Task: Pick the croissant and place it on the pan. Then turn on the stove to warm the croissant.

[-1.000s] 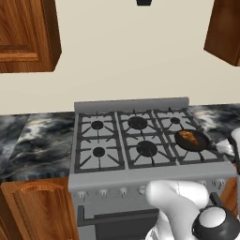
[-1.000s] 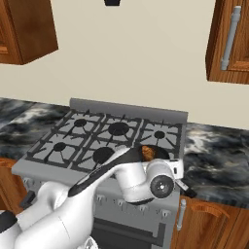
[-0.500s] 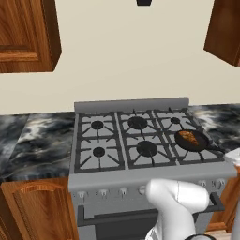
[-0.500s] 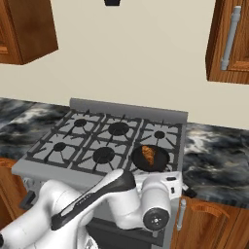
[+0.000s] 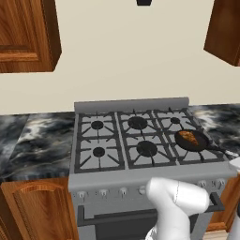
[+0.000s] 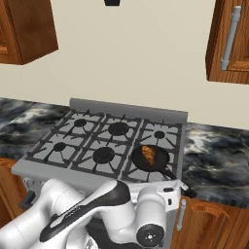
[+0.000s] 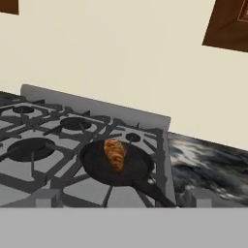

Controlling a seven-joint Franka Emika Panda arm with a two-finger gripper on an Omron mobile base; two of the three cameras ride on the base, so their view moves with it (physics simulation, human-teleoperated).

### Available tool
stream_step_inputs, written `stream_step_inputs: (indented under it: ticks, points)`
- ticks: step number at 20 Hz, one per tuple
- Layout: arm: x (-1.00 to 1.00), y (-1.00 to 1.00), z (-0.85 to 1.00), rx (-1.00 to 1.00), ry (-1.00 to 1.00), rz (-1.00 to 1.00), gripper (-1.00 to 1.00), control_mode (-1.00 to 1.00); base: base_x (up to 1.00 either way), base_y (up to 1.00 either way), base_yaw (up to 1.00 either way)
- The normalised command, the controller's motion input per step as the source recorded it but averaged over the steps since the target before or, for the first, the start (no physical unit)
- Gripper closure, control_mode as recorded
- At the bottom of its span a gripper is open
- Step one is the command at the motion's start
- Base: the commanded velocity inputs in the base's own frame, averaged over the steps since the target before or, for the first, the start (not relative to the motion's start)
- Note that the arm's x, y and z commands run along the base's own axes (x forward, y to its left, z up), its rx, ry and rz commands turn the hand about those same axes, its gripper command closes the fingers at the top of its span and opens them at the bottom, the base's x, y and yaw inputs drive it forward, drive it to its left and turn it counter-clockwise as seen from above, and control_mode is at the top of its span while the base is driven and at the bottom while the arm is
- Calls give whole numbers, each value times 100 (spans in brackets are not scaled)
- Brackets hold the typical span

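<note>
The orange-brown croissant (image 5: 189, 137) (image 6: 149, 155) (image 7: 115, 154) lies inside the small black pan (image 5: 192, 141) (image 6: 151, 159) (image 7: 121, 168), which sits on the front right burner of the grey stove (image 5: 140, 140) (image 6: 97, 146) (image 7: 43, 145). The pan's long dark handle points toward the front right. My gripper (image 7: 123, 198) is low in front of the stove's front edge, looking over the pan; its fingertips (image 7: 48, 197) stand wide apart with nothing between them. The silver knobs (image 5: 123, 191) line the stove front, just left of my arm.
Dark marble counter (image 5: 37, 140) (image 6: 219, 155) flanks the stove on both sides. Nothing lies on the right counter. Wooden cabinets hang overhead (image 5: 26, 33) (image 6: 228, 39), and the oven door handle (image 5: 112, 218) runs below the knobs.
My arm has dropped lower in front of the stove and the hand has sunk to the bottom of the right base view. The croissant and pan have stayed put.
</note>
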Motion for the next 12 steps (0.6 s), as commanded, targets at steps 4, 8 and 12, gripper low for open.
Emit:
stream_step_inputs:
  ticks: [4,8,12]
  points:
    - [-24,-2,-1,5,0,0,-100,-100,0,0,0]
    - [-23,-9,-9,9,-1,0,-100,-100,0,0,0]
    - [-25,-14,-13,11,-5,0,-100,-100,0,0,0]
